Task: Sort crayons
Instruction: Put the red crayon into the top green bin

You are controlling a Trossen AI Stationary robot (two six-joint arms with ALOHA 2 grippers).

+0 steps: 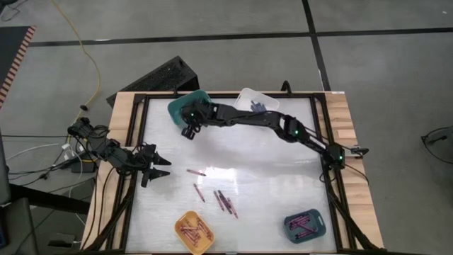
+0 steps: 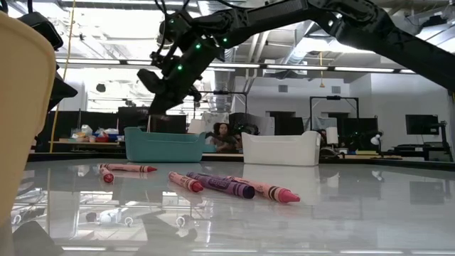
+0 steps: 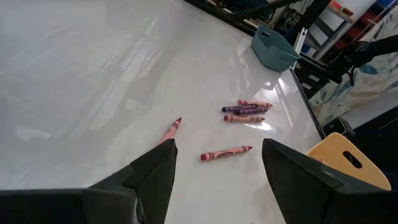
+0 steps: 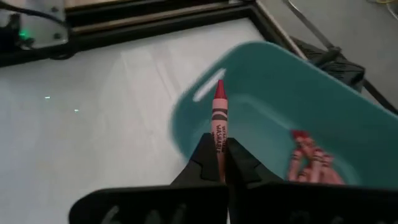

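Right pincer (image 4: 219, 163), clamped on a red crayon (image 4: 219, 121), hangs by the teal bin (image 4: 323, 106), probably for release; left pincer (image 3: 217, 168) waits wide.

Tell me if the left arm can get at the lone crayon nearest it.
Probably yes. The left end effector stands open at the table's left edge, and bare tabletop lies between it and the crayon; the right arm is off at the teal bin.

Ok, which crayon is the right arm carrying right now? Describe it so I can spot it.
Find the teal bin at the table's far edge; the right gripper hangs by its near rim. Pinched between the shut fingers is a red crayon, tip pointing into the bin. It is the only crayon off the table and outside a bin.
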